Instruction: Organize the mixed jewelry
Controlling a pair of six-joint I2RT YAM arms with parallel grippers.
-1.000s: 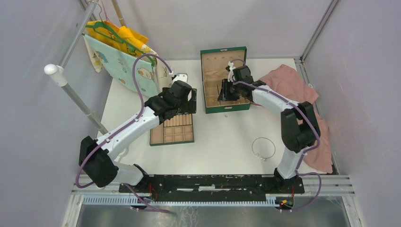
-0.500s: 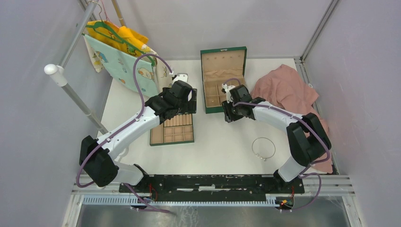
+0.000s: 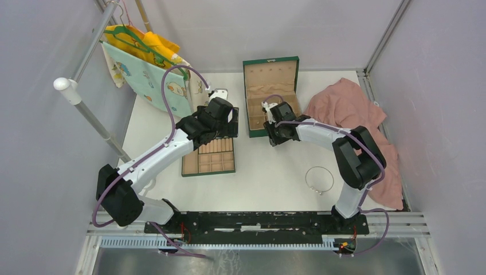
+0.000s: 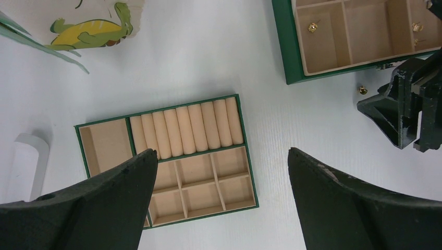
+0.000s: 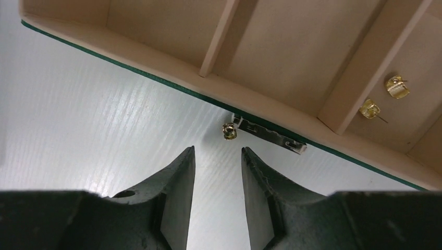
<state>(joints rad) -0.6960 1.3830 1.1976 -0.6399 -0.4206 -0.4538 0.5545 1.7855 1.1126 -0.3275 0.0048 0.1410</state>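
Note:
A tiny gold piece lies on the white table just outside the green box's near wall, beside its metal clasp; it also shows in the left wrist view. My right gripper is open a narrow way, empty, its tips just short of that piece. Two gold pieces lie in a box compartment, and another in a further compartment. The silver wire hoop lies on the table at the near right. My left gripper is wide open and empty, above the divider tray.
A pink cloth lies heaped at the right. Printed cloths on a green hanger hang from a white pole at the back left. The green box's lid lies open at the back.
My right gripper has come from over the green box's compartments down to the table in front of the box's near wall. The left arm has not moved.

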